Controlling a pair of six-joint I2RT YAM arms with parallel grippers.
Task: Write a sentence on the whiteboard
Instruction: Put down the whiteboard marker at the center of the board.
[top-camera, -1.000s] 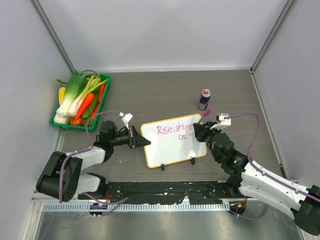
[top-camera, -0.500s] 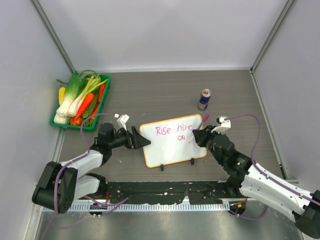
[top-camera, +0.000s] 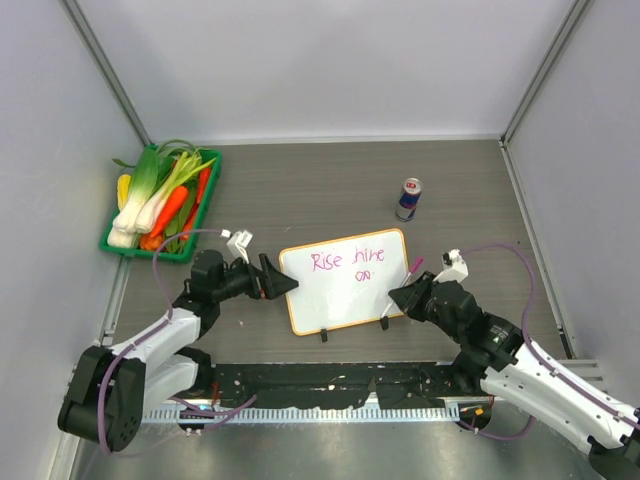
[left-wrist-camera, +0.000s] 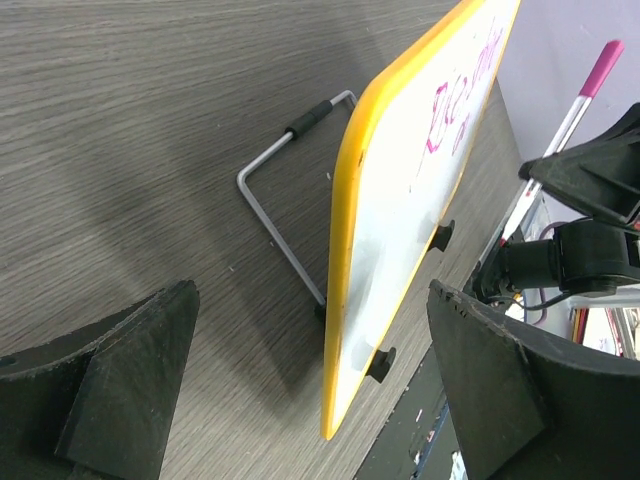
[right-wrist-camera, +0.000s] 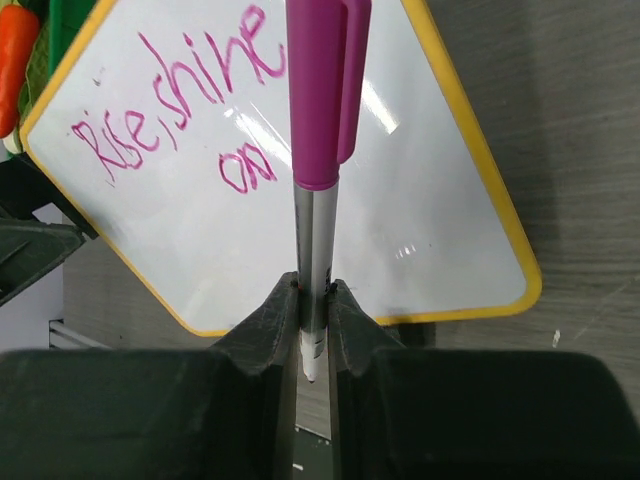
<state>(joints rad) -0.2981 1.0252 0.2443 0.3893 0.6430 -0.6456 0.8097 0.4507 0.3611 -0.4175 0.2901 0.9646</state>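
The whiteboard (left-wrist-camera: 400, 230) stands just ahead of our wide-apart left gripper (left-wrist-camera: 310, 310), our right gripper (right-wrist-camera: 312, 300) is clamped on the marker (right-wrist-camera: 318, 100) — so we should back off gently and not bump it.

Left arm (top-camera: 160, 335), right arm (top-camera: 545, 378): black joint housings, white link shells. Purple cable (top-camera: 505, 250) looped along each. White camera block (top-camera: 455, 266) at wrist. Matte black wedge fingers (left-wrist-camera: 120, 390).
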